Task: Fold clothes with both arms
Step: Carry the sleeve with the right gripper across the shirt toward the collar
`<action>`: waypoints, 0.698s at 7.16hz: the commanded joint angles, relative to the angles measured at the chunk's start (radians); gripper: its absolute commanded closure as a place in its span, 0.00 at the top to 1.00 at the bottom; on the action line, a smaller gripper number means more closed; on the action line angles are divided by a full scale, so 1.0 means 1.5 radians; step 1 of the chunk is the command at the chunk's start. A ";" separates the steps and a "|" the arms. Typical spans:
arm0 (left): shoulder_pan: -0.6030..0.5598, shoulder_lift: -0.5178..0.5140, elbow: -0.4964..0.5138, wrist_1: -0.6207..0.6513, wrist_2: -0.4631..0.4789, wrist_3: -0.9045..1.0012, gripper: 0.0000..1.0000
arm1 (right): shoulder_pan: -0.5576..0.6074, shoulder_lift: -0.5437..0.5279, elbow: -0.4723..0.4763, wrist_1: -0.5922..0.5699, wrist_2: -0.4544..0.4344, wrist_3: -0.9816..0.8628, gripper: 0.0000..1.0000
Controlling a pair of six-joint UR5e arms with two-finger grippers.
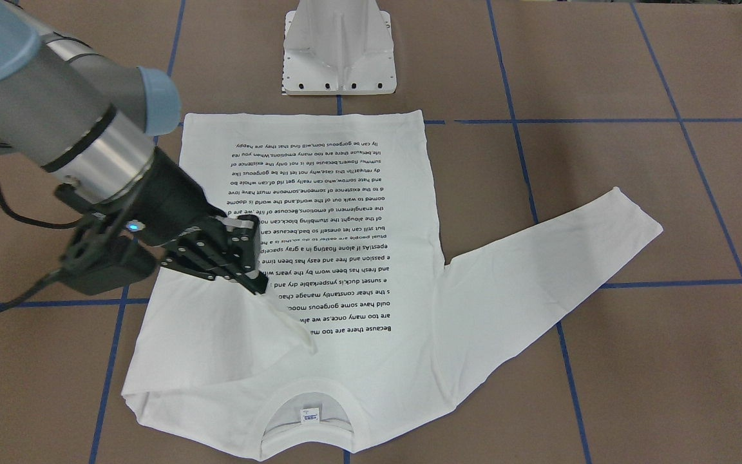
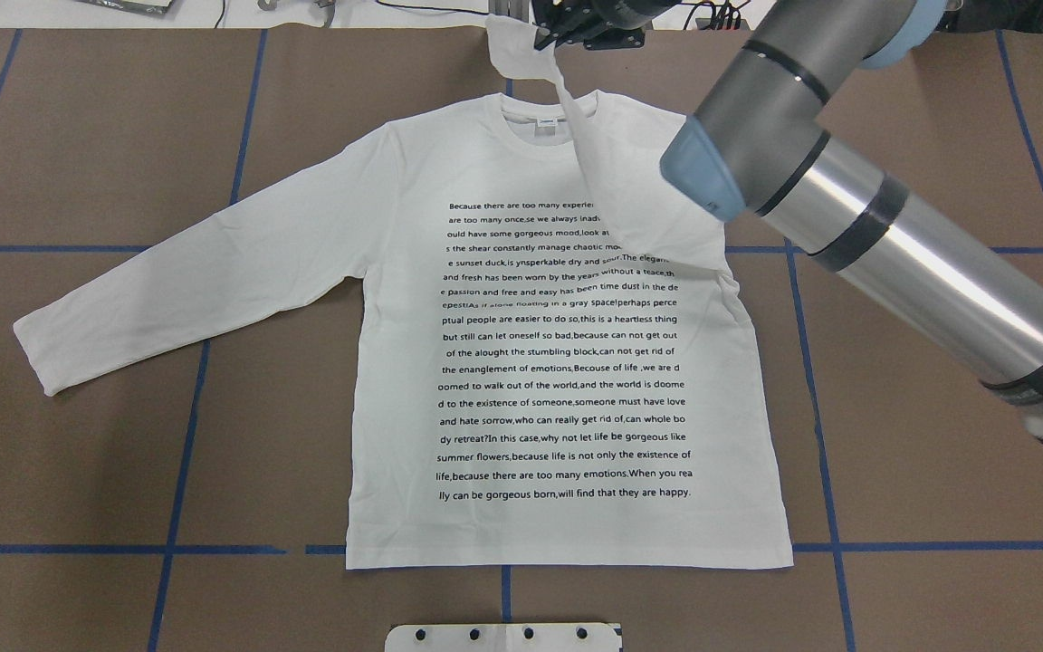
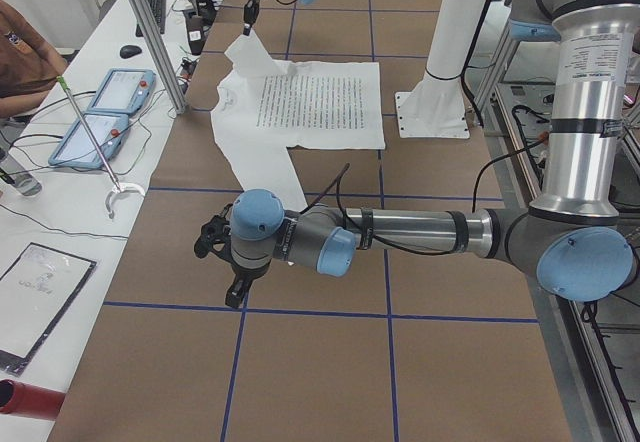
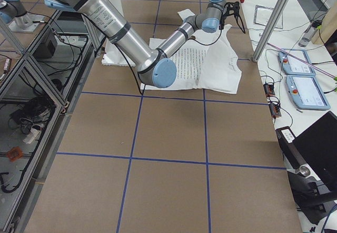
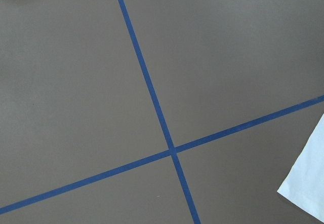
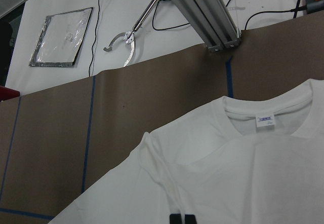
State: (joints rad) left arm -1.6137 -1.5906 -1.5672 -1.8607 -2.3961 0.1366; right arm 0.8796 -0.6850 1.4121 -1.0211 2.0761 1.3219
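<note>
Now the right gripper (image 1: 256, 283) is closed tight on the sleeve (image 1: 279, 321), holding it up to fold over the shirt (image 1: 377, 374)

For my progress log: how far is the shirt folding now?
Done: the T-shirt lies flat, print up. In hand: the right end effector holds one sleeve lifted over the print. Remaining: the other sleeve lies spread out, body unfolded; the left arm is off the cloth.
</note>
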 commanded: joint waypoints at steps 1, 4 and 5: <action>0.000 0.001 0.001 0.000 0.000 -0.001 1.00 | -0.098 0.045 -0.063 0.000 -0.097 -0.001 0.00; 0.000 0.002 0.003 -0.001 0.000 0.000 1.00 | -0.148 0.079 -0.132 0.001 -0.105 0.008 0.00; 0.000 0.001 0.003 -0.001 0.000 -0.001 1.00 | -0.163 0.087 -0.132 0.001 -0.105 0.015 0.00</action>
State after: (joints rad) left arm -1.6138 -1.5887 -1.5636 -1.8617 -2.3961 0.1361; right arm 0.6641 -0.5736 1.2232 -1.0203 1.9202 1.3335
